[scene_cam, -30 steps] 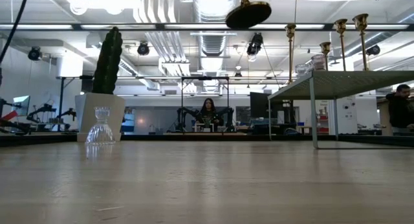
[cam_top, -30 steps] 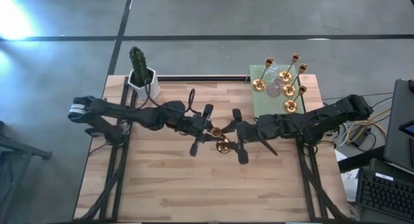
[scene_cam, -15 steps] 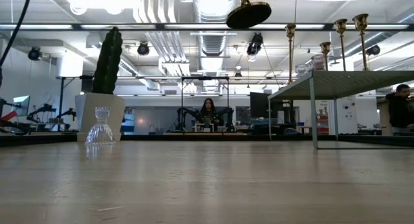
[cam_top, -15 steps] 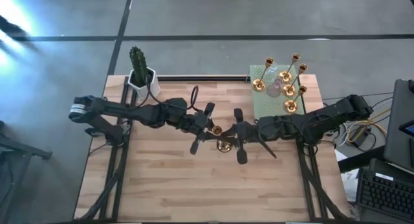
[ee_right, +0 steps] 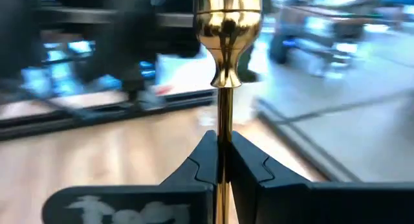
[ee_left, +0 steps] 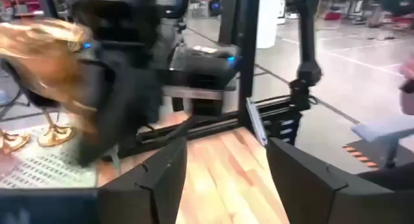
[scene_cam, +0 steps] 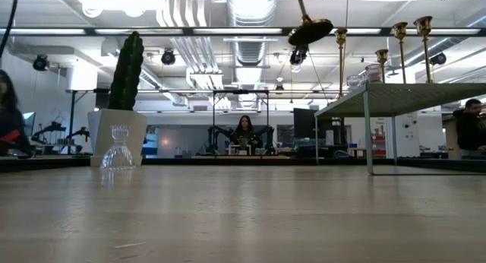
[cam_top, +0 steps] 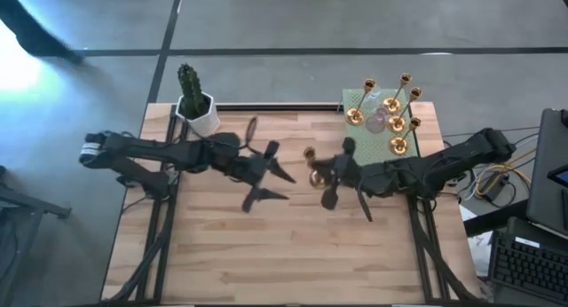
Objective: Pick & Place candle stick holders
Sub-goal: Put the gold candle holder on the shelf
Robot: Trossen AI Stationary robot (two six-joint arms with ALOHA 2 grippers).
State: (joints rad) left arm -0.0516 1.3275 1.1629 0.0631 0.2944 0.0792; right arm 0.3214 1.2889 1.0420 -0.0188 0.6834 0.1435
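Carrying a gold candle stick holder (ee_right: 228, 30) by its thin stem, right end effector (ee_right: 223, 160) clamped tight on the stem below the cup, up off the bench (cam_top: 293, 245) near its middle. Left end effector (ee_left: 226, 179) spread open and empty, just left of the bench's middle, close to the right one. Best done slow from here: grip kept firm on that slim shiny stem, wrist level, no swinging, since the wide round base makes the far end heavy. Heading, most likely, for the green raised rack (cam_top: 355, 134) at the back right, where four gold holders (cam_top: 395, 122) and a glass one already stand; approach from the open side to avoid knocking them. Long axis running along the stem, upright, crosswise to the fingers in the right wrist view. Cup end pointing up; base probably behind the fingers, though hidden there.
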